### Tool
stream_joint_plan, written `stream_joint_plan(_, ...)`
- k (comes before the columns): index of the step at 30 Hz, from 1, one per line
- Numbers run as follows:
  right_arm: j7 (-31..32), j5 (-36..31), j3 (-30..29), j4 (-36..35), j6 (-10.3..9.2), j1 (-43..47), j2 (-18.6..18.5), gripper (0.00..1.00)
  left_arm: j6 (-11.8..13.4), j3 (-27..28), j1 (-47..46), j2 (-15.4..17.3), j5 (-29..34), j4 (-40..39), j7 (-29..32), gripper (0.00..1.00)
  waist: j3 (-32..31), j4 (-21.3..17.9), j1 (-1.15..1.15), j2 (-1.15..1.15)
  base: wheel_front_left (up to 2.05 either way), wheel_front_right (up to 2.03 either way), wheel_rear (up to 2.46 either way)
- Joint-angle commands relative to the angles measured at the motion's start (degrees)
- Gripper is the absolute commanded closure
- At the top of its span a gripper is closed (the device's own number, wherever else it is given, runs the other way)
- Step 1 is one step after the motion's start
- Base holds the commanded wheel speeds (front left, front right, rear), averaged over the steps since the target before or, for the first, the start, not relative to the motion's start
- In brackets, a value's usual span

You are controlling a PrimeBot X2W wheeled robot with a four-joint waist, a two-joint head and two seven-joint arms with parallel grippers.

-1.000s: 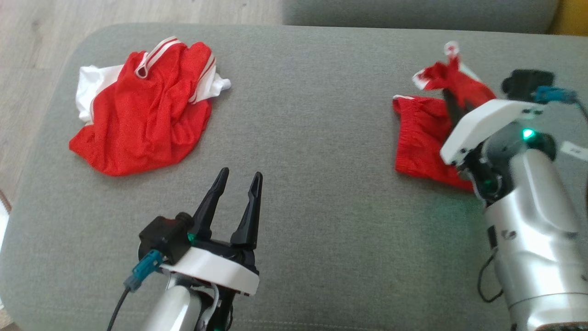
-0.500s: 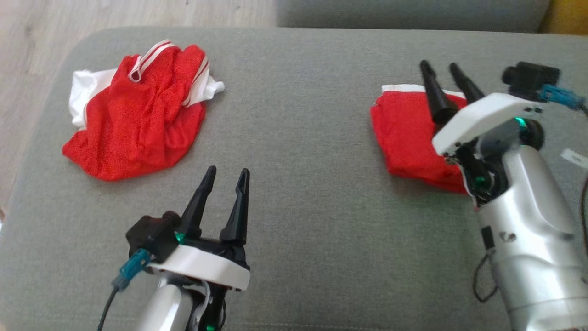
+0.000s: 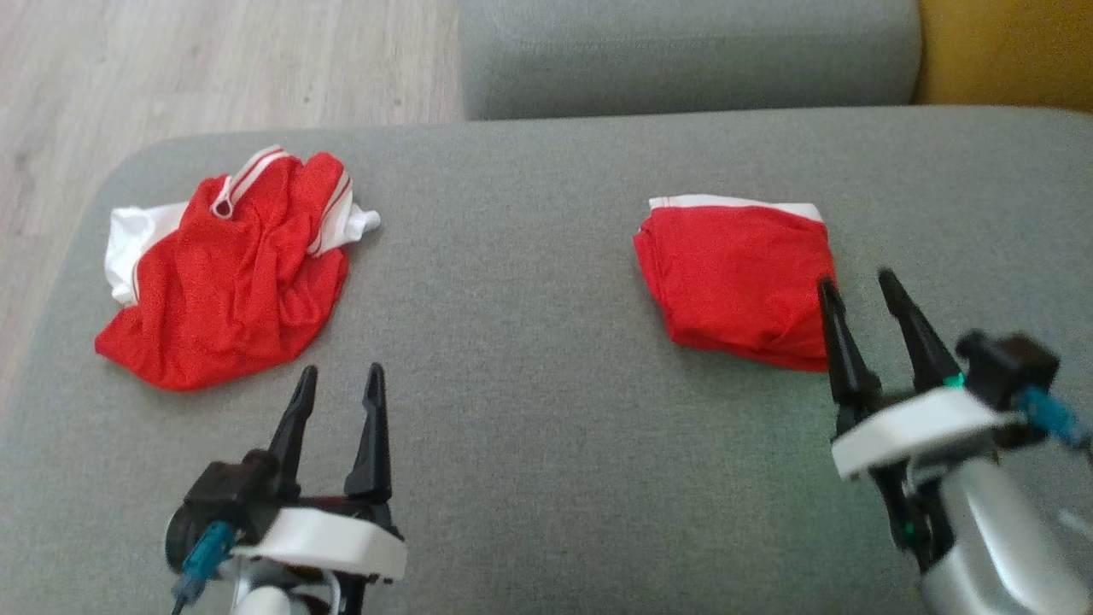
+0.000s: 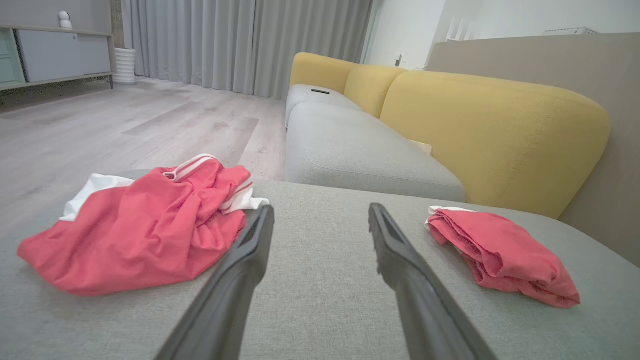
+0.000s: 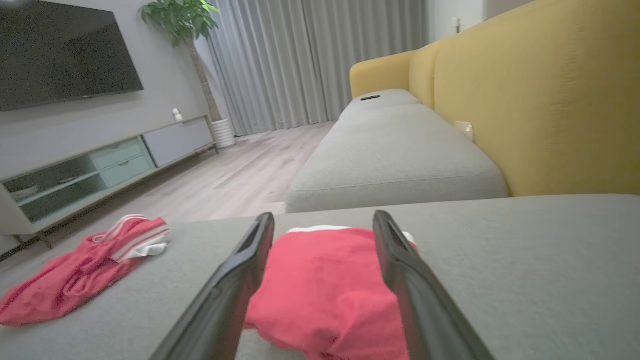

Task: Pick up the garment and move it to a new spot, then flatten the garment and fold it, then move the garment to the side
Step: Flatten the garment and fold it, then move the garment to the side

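Head view: folded red garment (image 3: 734,278) lies just ahead of the right gripper (image 3: 856,279), fingers apart and empty, while a crumpled red garment (image 3: 226,273) lies ahead-left of the left gripper (image 3: 341,370), likewise spread.

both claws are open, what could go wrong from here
1. The right claw hangs open right by the folded red garment; a sweep forward might snag it and undo the fold.
2. The crumpled red and white garment lies near the left edge of the grey cushion; a loose pinch by the left claw could drag it off.
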Motion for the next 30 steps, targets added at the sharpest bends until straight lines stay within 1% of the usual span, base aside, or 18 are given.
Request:
stream_joint_plan(1,-1.47,-0.97,0.89,-1.88,0.39,-0.54,-0.77,0.00,0.35,2.36,-1.34,0.04,0.69,-2.25,-0.30,0.00,-1.03,-0.23,0.00,0.00,0.00,0.00,0.00)
stream_joint_plan(4,-4.59,-4.92,-0.67,-1.50,0.39,3.00,-0.26,0.00,-0.03,3.44,0.09,0.02,1.78,-3.97,-0.30,0.00,-1.96,-0.22,0.00,0.00,0.00,0.00,0.00)
stream_joint_plan(8,-5.77,-8.63,-2.12,-2.31,0.39,7.31,2.37,0.00,-0.72,4.40,2.31,-0.01,3.90,-5.74,-0.30,0.00,-3.03,-0.14,0.00,0.00,0.00,0.00,0.00)
stream_joint_plan(13,-5.87,-12.49,-3.12,-7.03,0.39,11.46,4.44,0.00,-1.59,4.76,5.31,-0.04,6.18,-5.28,-0.30,0.00,-4.05,-0.21,0.00,0.00,0.00,0.00,0.00)
stream_joint_plan(20,-5.88,-13.93,-3.69,-8.44,0.39,14.41,6.01,0.00,-1.68,4.80,7.01,-0.05,7.80,-4.60,-0.30,0.00,-4.91,-0.40,0.00,0.00,0.00,0.00,0.00)
stream_joint_plan(30,-5.89,-14.27,-3.80,-8.38,0.39,14.82,6.61,0.00,-1.27,3.97,6.76,-0.06,9.14,-3.13,-0.30,0.00,-5.26,-0.74,0.00,0.00,0.00,0.00,0.00)
